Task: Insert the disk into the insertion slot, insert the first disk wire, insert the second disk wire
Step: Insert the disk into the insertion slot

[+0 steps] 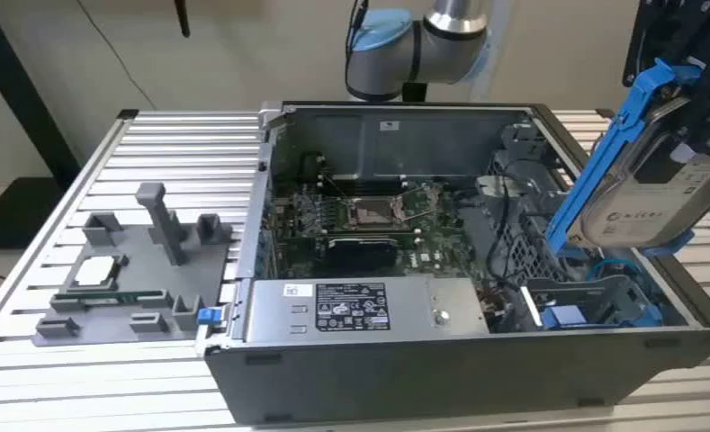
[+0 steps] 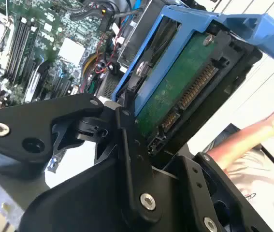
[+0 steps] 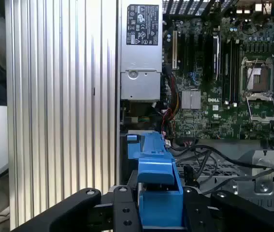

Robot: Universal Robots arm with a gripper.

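Plain beige wall (image 1: 78, 54) across the top of the exterior view, with a black post (image 1: 19, 90) slanting down the upper left toward a dark foot at the left edge. Below, taking most of the frame, a table (image 1: 150, 144) of ribbed aluminium slats, pale and bright. Seated on it, from centre to right, an open grey case (image 1: 451, 369), insides facing up. Behind the case, at top centre, the arm (image 1: 421, 45), grey with blue joint caps.

Inside the case, a green board (image 1: 355, 225) at the middle and a silver labelled supply box (image 1: 367, 310) along the near wall. On the slats at the exterior view's left, close beside the case, a grey tray (image 1: 127, 270) with upright pegs and small parts.

At the upper right of the exterior view, the disk (image 1: 642, 202) in its blue carrier, steeply tilted, label outward, hanging in the air above the slot (image 1: 595, 292) and not yet in it. Slot at the lower right corner of the case, blue tabs at its mouth.

Gripper (image 3: 160, 212), black, in the first wrist view clamped on the carrier, jaws closed against both sides of the blue frame. In the second wrist view, the disk's green underside and connector facing the camera, and a person's arm (image 2: 252, 140) beyond the disk.
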